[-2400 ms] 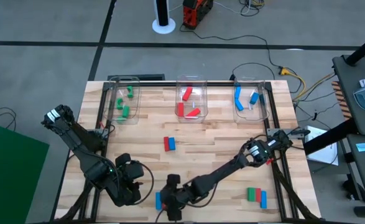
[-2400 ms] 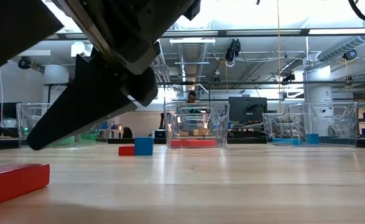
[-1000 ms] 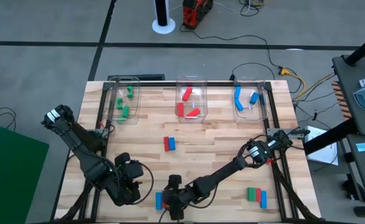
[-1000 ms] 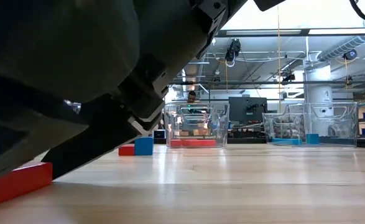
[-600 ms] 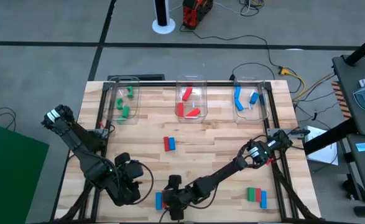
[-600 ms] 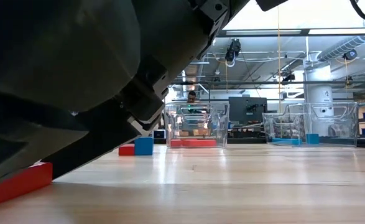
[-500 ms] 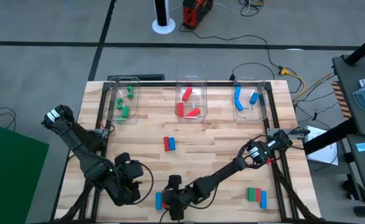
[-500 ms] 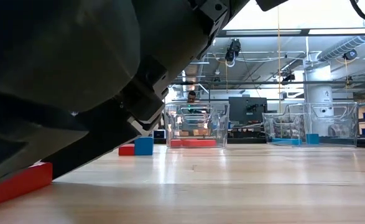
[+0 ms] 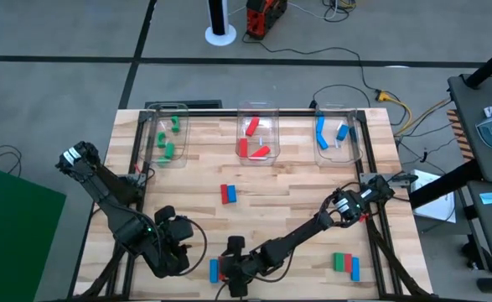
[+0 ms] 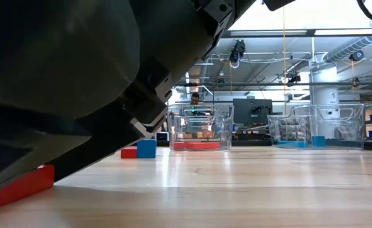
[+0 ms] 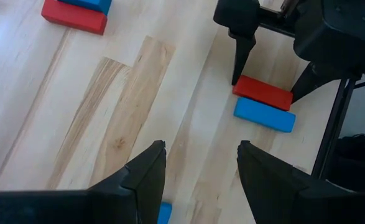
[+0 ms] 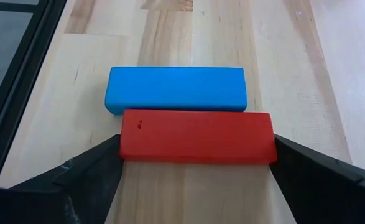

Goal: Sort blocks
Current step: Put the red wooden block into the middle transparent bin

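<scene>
A red block point(image 12: 196, 137) lies on the table near its front edge, side by side with a blue block point(image 12: 175, 90). My right gripper point(image 12: 196, 149) is down at the table there point(image 9: 231, 270), with one finger at each short end of the red block. In the left wrist view the same pair shows as red block point(image 11: 263, 93) and blue block point(image 11: 264, 116). My left gripper point(image 11: 201, 155) hovers open over the table to the left of them point(image 9: 177, 243), a blue block below by its left finger, with nothing between its fingers. My right gripper pinches the red block lengthwise, one fingertip on its one short end point(image 12: 126, 140) and the other on the opposite short end point(image 12: 267, 140). The fingers point(image 11: 239, 59) come from above, slanting down. The block lies flat on the table, its long side against the blue block.
Three clear bins stand along the far edge, holding green point(image 9: 168, 136), red point(image 9: 257, 136) and blue point(image 9: 336, 134) blocks. A red and blue pair point(image 9: 227, 194) lies mid-table, and a green, red and blue group point(image 9: 344, 264) lies near right. The dark table rail point(image 12: 20, 68) runs close by.
My right gripper came down to the table around the red block more than a second ago. Over the last second it has stayed there, and no block has moved.
</scene>
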Controlling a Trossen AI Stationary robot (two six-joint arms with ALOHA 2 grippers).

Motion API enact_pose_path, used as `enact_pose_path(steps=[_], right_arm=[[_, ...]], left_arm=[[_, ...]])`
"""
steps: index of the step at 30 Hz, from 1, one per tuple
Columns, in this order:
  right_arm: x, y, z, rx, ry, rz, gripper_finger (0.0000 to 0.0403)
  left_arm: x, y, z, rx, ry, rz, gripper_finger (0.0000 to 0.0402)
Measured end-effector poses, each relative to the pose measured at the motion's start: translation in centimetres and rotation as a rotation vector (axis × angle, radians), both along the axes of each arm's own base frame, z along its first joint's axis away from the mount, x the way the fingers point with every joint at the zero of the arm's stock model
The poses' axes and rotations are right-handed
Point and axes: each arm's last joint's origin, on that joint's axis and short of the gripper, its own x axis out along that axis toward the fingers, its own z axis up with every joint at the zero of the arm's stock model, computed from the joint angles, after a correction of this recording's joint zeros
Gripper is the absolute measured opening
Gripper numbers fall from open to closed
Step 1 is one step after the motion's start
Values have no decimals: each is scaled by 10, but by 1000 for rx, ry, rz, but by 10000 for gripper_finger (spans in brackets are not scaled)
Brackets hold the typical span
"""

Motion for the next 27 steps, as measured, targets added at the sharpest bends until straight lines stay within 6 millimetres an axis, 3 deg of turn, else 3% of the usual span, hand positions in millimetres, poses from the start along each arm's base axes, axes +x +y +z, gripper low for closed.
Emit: enact_pose_path(steps=[4, 15, 27], right_arm=[[0, 0, 0, -1, 0, -1, 352], [0, -1, 0, -6, 6, 0, 357], [-2, -10, 21, -67, 31, 47, 354]], left_arm=[[0, 0, 0, 1, 1, 0, 176], [0, 0, 0, 1, 1, 0, 176], [-1, 1, 0, 12, 11, 0, 176]])
